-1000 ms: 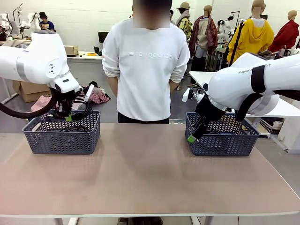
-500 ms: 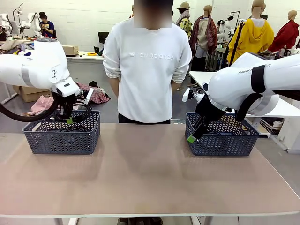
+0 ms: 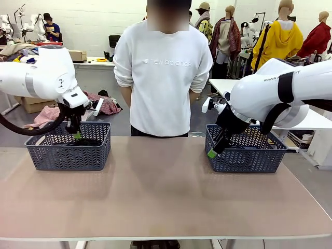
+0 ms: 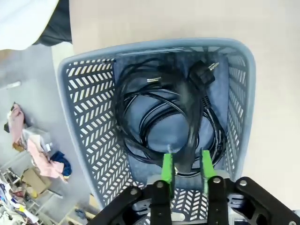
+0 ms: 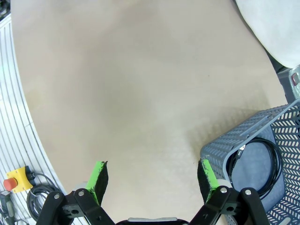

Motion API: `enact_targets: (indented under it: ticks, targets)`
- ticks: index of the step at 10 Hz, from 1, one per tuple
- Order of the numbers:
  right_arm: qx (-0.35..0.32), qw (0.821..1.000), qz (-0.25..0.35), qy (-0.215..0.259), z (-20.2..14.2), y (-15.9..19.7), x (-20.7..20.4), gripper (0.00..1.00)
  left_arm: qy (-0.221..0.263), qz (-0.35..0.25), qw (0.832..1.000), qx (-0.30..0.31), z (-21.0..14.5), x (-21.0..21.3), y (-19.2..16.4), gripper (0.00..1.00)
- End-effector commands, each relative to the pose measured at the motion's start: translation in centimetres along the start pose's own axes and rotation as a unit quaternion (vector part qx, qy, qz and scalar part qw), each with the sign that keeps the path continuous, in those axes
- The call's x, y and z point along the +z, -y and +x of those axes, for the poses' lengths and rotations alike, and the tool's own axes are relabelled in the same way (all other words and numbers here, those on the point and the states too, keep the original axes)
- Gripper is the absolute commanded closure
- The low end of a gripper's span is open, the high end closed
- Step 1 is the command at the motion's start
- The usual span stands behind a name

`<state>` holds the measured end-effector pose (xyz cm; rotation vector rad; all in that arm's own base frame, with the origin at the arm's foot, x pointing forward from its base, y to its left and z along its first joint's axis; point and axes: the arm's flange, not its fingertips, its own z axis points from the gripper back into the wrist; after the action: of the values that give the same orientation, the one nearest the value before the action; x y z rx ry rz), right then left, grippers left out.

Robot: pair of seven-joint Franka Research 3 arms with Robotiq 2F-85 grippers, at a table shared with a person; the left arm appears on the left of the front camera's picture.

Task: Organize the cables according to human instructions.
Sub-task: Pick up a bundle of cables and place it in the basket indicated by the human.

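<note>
Several black cables (image 4: pixel 187 108) lie coiled in the grey left basket (image 4: pixel 84 117), one plug end (image 4: pixel 200 75) toward its far wall. My left gripper (image 4: pixel 186 165) hovers over that basket (image 3: pixel 62 155) with its green pads apart; one blurred cable strand runs up between them, slack and not pinched. In the front view the left gripper (image 3: pixel 77 135) sits just above the dark cable pile (image 3: pixel 85 141). My right gripper (image 5: pixel 152 176) is open wide over bare table with nothing in it, beside the right basket (image 5: pixel 220 150), which holds a coiled cable (image 5: pixel 275 152).
A person (image 3: pixel 161 72) in a white sweatshirt stands at the far side of the table, arms behind the back. The right basket (image 3: pixel 244 158) sits at the far right, my right gripper (image 3: pixel 211 153) at its near left corner. The tan tabletop (image 3: pixel 155 192) spreads between the baskets.
The cable loop that hung from my left gripper has dropped into the left basket as the jaws came apart. The right arm has not moved.
</note>
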<state>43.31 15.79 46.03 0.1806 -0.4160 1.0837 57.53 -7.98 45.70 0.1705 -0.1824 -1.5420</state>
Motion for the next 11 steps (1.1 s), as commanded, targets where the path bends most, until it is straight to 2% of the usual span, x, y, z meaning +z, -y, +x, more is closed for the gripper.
enact_targets:
  ticks: [1, 2, 3, 4, 5, 6, 10, 11]
  targets:
    - [-0.003, 1.0, -0.004, -0.002, 0.04, 0.01, 0.1, 0.0, 0.018, 0.006, 1.0, 0.005, -0.2, 0.1, -0.47, 0.52]
    - [-0.003, 1.0, -0.004, -0.002, 0.04, 0.01, 0.1, 0.0, 0.019, 0.004, 1.0, 0.007, -0.08, 0.14, -0.5, 0.38]
    - [-0.003, 1.0, -0.004, -0.002, 0.04, 0.01, 0.1, 0.0, 0.019, 0.001, 1.0, 0.008, -0.08, 0.27, -0.53, 0.32]
    - [-0.003, 1.0, -0.004, -0.002, 0.04, 0.01, 0.1, 0.0, 0.02, -0.002, 1.0, 0.009, -0.1, 0.41, -0.51, 0.18]
    - [-0.003, 1.0, -0.004, -0.002, 0.04, 0.01, 0.1, 0.0, 0.021, -0.007, 1.0, 0.011, -0.11, 0.42, -0.48, 0.13]
    - [-0.003, 1.0, -0.004, -0.002, 0.04, 0.01, 0.1, 0.0, 0.023, -0.01, 1.0, 0.013, -0.05, 0.46, -0.45, 0.0]
    - [-0.003, 1.0, -0.004, -0.002, 0.04, 0.01, 0.1, 0.0, 0.024, -0.015, 0.999, 0.029, 0.13, -0.31, -0.91, 0.0]
    - [-0.003, 1.0, -0.004, -0.002, 0.04, 0.01, 0.1, 0.0, 0.015, -0.011, 1.0, 0.013, 0.25, 0.08, -0.06, 0.0]
